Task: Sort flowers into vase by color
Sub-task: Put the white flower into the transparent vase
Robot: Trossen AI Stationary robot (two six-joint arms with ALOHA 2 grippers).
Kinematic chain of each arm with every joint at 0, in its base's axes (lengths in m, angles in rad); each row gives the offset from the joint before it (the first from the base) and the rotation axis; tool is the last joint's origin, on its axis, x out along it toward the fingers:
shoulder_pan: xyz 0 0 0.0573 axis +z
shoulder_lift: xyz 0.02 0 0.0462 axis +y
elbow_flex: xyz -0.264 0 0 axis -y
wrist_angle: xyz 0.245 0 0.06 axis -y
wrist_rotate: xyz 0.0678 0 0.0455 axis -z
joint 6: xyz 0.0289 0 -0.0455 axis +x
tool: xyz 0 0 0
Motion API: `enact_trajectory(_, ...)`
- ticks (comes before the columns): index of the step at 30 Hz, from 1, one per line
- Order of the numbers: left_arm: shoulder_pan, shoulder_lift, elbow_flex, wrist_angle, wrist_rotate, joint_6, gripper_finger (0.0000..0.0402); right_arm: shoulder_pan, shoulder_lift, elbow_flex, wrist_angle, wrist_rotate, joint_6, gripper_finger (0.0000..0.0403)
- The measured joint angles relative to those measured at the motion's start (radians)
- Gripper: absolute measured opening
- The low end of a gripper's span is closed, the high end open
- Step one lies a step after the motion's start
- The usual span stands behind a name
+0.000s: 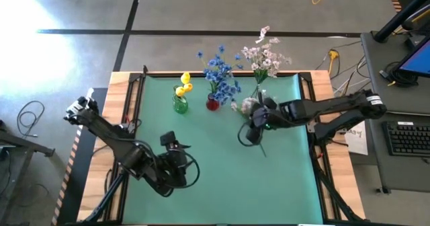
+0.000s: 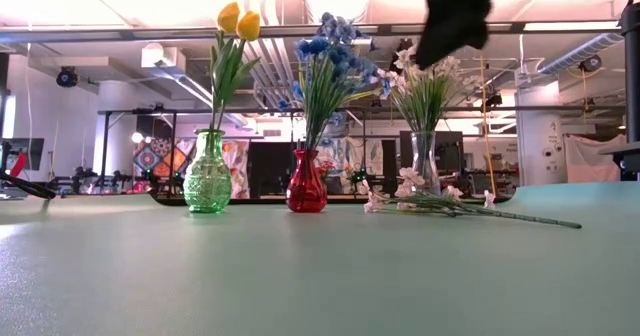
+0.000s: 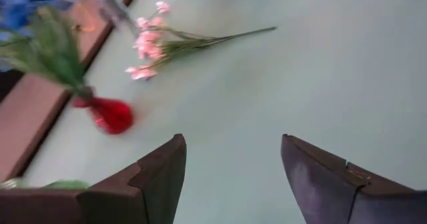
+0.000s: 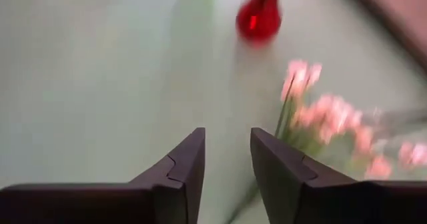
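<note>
The right gripper (image 4: 227,161) is held above the table, fingers slightly apart and empty, the loose pink spray (image 4: 333,127) lying just beyond them, presumably for pickup; the left gripper (image 3: 230,177) is kept open, waiting

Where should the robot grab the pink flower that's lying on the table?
Probably on the bare green stem of the loose pink spray, away from the blossoms. It lies flat on the mat, so coming straight down from above suits it. The right gripper hovers open over the blossom end, fingers ready to straddle the stem.
</note>
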Motion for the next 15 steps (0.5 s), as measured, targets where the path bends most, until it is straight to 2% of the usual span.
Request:
enact_trajectory(4, 0.0, 0.0, -0.082, 0.16, 0.003, 0.031, 0.023, 0.031, -0.002, -0.029, -0.109, -0.056, 0.112, 0.0133)
enact_trajectory(8, 0.0, 0.0, -0.153, 0.26, 0.001, 0.003, 0.023, 0.04, -0.006, -0.106, -0.124, -0.114, 0.182, 0.0169)
enact_trajectory(11, 0.001, 0.0, -0.202, 0.306, -0.005, -0.032, 0.023, 0.035, -0.006, -0.176, -0.104, -0.1, 0.22, 0.0204)
enact_trajectory(15, 0.001, 0.0, -0.242, 0.312, -0.028, -0.097, 0.023, -0.005, -0.004, -0.291, 0.041, -0.034, 0.27, 0.0246)
